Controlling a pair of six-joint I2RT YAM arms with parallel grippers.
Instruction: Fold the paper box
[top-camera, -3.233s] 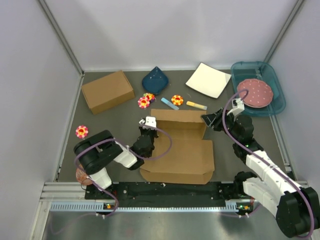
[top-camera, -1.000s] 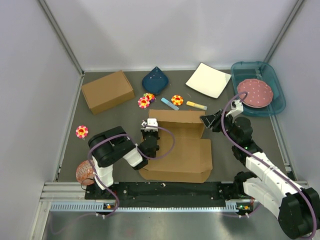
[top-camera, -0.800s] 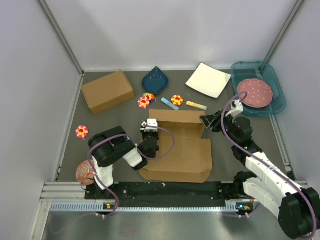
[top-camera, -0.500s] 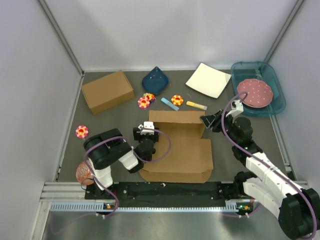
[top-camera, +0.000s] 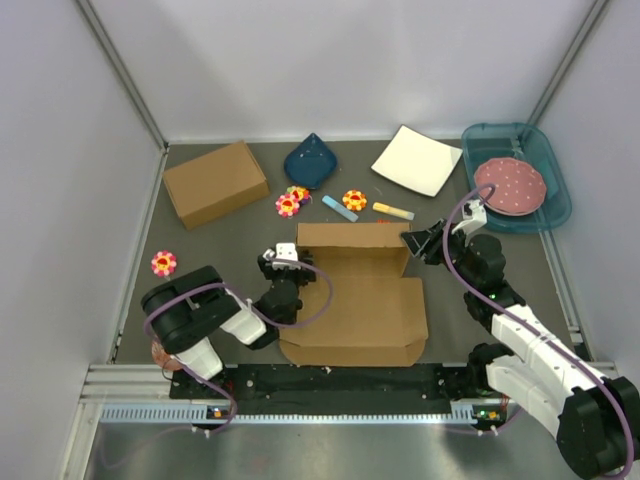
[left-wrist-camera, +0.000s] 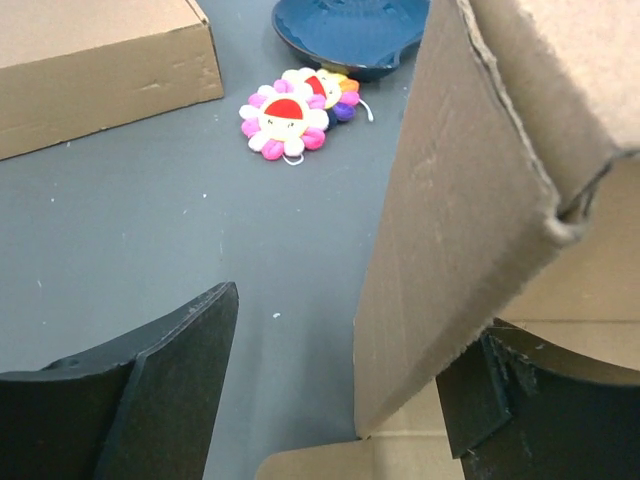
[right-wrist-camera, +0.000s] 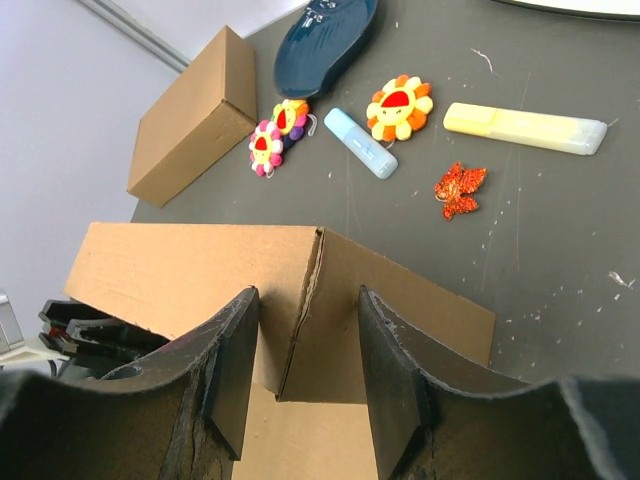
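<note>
The paper box (top-camera: 365, 300) lies on the dark worktop (top-camera: 230, 240), its base flat. Its back wall stands upright along the far edge.

The left hand (top-camera: 283, 260) is at the box's far left corner with its jaws spread wide. In the left wrist view the upright left-hand panel of the box (left-wrist-camera: 450, 200) rises between the two fingers (left-wrist-camera: 170, 350). It stands close to the finger on the box's side and well apart from the other, so nothing is gripped.

The right hand (top-camera: 418, 240) is at the box's far right corner. In the right wrist view its fingers (right-wrist-camera: 225, 380) stand part-way apart, one on each side of the creased corner of the back wall (right-wrist-camera: 180, 270). Whether they press the cardboard or only straddle it cannot be told.

Beyond the box's far left corner sits a deeper cardboard box (top-camera: 215, 182). Just behind the back wall lie three flower toys (top-camera: 288, 204), a blue marker (top-camera: 339, 208) and a yellow highlighter (top-camera: 393, 211). A dark blue dish (top-camera: 309, 160) is farther back.
</note>
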